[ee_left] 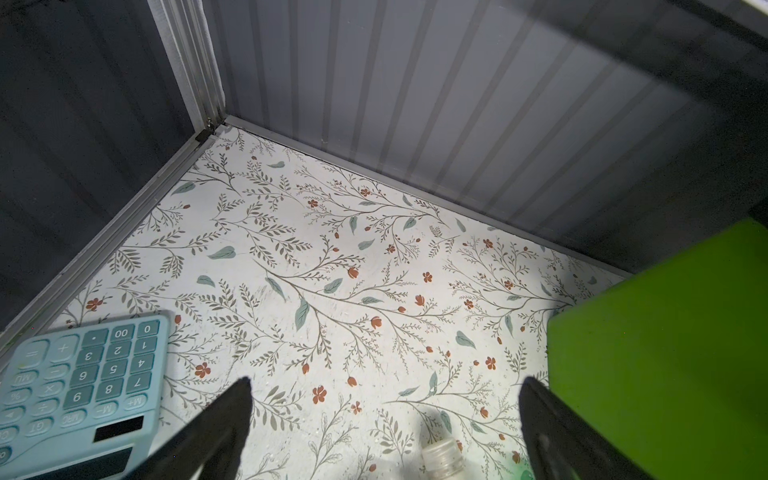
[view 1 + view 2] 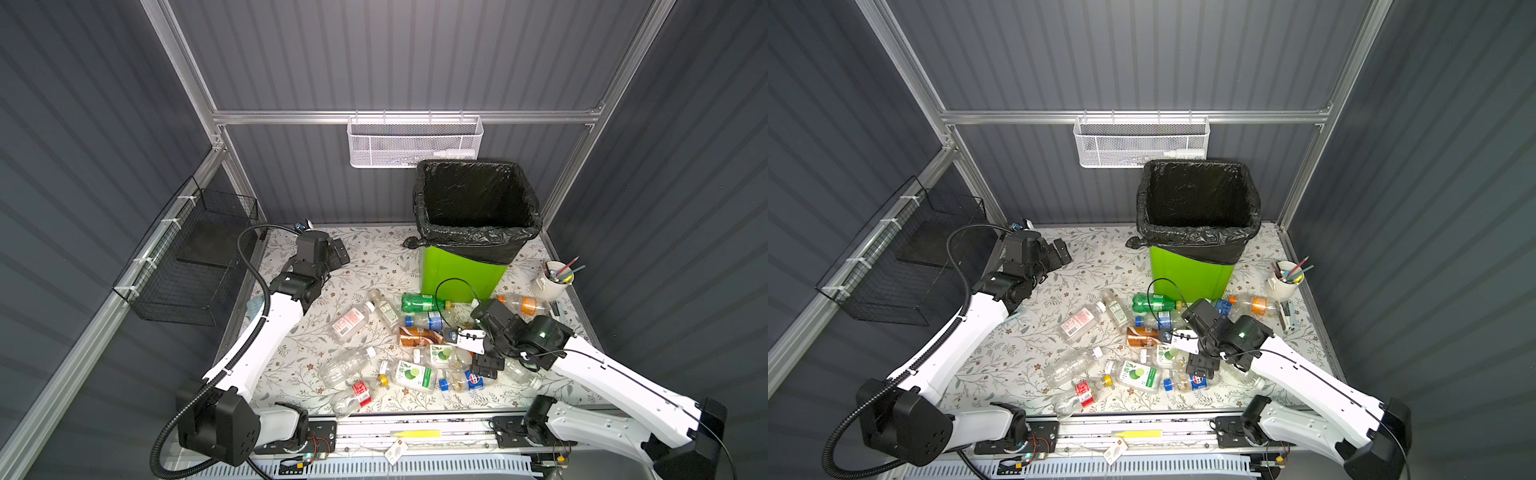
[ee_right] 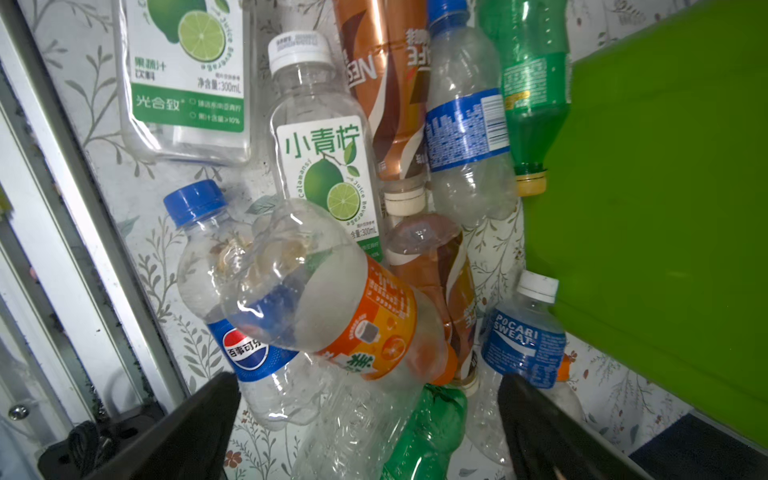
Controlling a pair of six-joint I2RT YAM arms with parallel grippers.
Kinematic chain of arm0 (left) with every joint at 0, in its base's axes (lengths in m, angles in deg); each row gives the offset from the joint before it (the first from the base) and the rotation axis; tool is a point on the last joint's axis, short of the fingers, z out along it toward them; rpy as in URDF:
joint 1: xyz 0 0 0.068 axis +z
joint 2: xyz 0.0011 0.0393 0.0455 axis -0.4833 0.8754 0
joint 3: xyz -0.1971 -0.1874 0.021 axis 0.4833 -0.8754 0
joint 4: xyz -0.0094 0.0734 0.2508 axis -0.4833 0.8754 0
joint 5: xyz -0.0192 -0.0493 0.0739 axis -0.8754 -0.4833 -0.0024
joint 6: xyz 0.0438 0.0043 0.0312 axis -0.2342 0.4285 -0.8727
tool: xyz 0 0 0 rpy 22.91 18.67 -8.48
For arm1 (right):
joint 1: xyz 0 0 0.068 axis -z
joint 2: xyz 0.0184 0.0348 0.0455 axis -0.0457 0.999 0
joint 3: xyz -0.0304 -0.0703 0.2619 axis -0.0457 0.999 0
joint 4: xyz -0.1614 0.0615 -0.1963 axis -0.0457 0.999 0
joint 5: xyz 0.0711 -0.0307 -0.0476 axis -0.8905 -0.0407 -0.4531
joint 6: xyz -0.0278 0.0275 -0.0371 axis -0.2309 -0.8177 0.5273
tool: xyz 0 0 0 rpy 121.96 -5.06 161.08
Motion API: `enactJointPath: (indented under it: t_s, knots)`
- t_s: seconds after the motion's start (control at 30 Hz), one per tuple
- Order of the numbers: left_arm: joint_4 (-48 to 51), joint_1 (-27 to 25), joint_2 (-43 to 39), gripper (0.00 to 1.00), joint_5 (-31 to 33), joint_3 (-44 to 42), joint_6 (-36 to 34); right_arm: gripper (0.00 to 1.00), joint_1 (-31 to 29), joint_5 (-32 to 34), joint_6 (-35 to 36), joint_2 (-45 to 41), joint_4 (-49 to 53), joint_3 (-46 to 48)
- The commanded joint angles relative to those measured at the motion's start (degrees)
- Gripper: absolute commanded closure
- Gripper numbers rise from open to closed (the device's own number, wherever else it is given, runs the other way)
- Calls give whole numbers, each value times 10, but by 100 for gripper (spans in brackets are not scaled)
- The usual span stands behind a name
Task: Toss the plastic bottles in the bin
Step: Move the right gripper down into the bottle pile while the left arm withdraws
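Hovering released and empty, the left gripper (image 2: 337, 254) hangs over the bare back-left counter (image 2: 374, 259); plastic bottles (image 2: 409, 374) lie heaped mid-counter, the right gripper (image 3: 368, 379) spread open above them, just before the green bin (image 2: 457, 274).

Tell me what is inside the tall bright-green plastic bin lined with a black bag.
Inside the tall bright-green plastic bin, both top views show only the black bag liner, with nothing else visible. The bottom by the near wall is hidden behind the rim, and the interior is dark.
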Motion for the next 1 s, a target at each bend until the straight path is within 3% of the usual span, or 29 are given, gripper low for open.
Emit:
enactJointPath:
  t_s: [0.0,0.57,0.97]
  knots:
    - [-6,3,3,0,-11,-11,4,2,-10,7,21,8,18,14]
    - [-13,5,18,0,-29,-19,0,4,-16,78,27,47,-67,49]
    - [-12,6,22,0,-32,-19,2,3,-16,68,31,45,-118,81]
